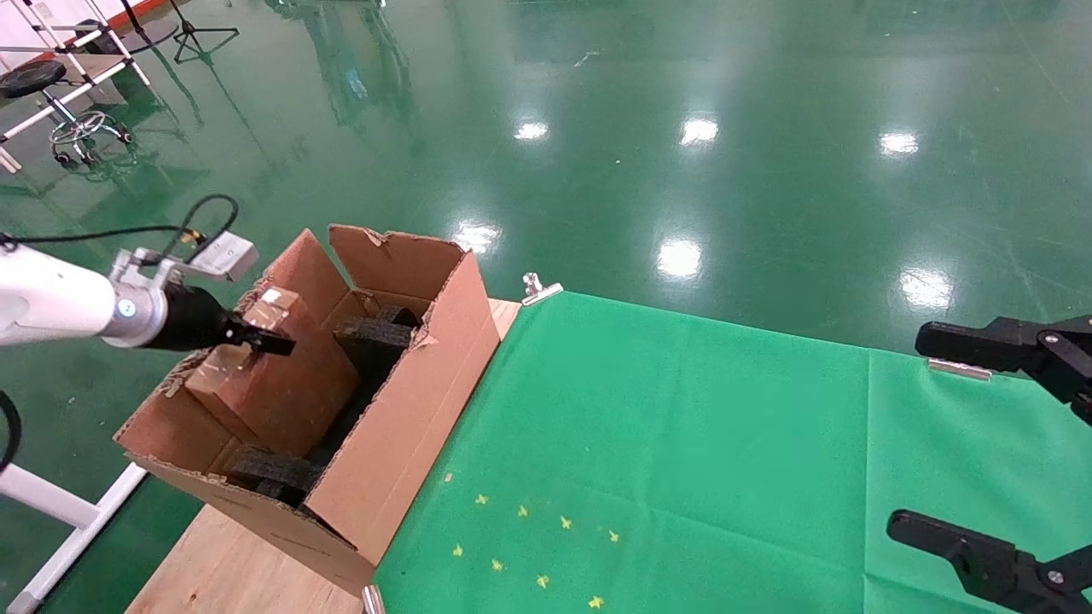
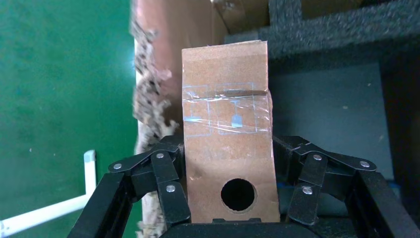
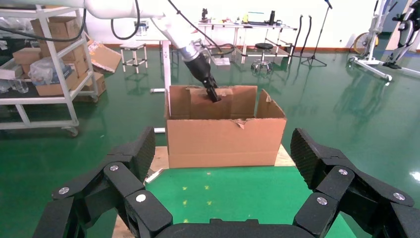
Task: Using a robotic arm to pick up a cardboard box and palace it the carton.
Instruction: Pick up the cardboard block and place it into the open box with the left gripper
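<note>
While the left pincer [image 1: 269,343] of the robotic arm [image 1: 51,305] reaches over the carton [image 1: 409,409], it is clenched on the one cardboard box [image 1: 273,384], which stands tilted inside the carton's left side, beside black foam blocks [image 1: 375,337]. There is one carton, with ragged flaps upright, resting on the wooden desk [image 1: 222,567] just beside the green cloth [image 1: 682,443]. Two foam pieces show in the head view, one at the far end and one at the near end [image 1: 273,477].

The left wrist view alone shows the box's narrow side [image 2: 228,144], with clear tape across it and a single round hole [image 2: 237,194], and a finger [image 2: 171,183] pressed to each flank. The right wrist view alone shows the carton's long outer wall [image 3: 223,141] from the front. The right pincer [image 3: 223,163] hangs released, fingers spread wide, over the cloth and well apart from the carton.
</note>
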Controlling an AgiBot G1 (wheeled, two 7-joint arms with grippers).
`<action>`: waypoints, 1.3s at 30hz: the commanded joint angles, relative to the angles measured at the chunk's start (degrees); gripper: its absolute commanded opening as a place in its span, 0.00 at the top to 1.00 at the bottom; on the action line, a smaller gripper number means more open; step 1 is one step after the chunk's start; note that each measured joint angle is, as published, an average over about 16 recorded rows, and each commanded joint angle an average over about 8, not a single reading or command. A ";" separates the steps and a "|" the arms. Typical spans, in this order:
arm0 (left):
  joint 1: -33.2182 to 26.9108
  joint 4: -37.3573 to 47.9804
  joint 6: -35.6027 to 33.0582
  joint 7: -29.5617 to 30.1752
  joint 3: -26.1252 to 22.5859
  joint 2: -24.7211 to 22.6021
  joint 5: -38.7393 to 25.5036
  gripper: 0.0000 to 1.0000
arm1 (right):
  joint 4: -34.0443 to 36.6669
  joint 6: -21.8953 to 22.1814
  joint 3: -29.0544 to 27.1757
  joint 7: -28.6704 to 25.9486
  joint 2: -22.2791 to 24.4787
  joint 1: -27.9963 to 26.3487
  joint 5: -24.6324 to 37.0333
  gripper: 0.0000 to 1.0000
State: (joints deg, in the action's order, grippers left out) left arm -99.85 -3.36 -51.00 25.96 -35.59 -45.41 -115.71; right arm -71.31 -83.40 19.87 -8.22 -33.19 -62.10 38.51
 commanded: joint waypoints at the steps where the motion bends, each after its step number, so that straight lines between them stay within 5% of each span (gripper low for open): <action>1: 0.70 0.60 0.57 -0.13 0.05 -0.36 0.09 1.00 | 0.00 0.00 0.00 0.00 0.00 0.00 0.00 0.00; 10: 3.73 2.11 3.10 -0.72 0.17 -1.98 0.29 0.97 | 0.00 0.00 0.00 0.00 0.00 0.00 0.00 0.00; 18: 4.66 2.75 3.81 -0.76 0.93 -2.41 1.38 0.00 | 0.01 0.01 0.00 0.00 0.01 0.01 -0.01 0.00; 39: 4.62 2.83 3.04 -0.75 0.78 -2.28 1.04 0.00 | 0.01 0.01 0.00 0.01 0.01 0.01 -0.01 0.00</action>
State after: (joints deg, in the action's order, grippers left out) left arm -95.32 -0.64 -47.91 25.14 -34.75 -47.66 -114.56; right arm -71.29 -83.38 19.87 -8.21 -33.18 -62.09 38.50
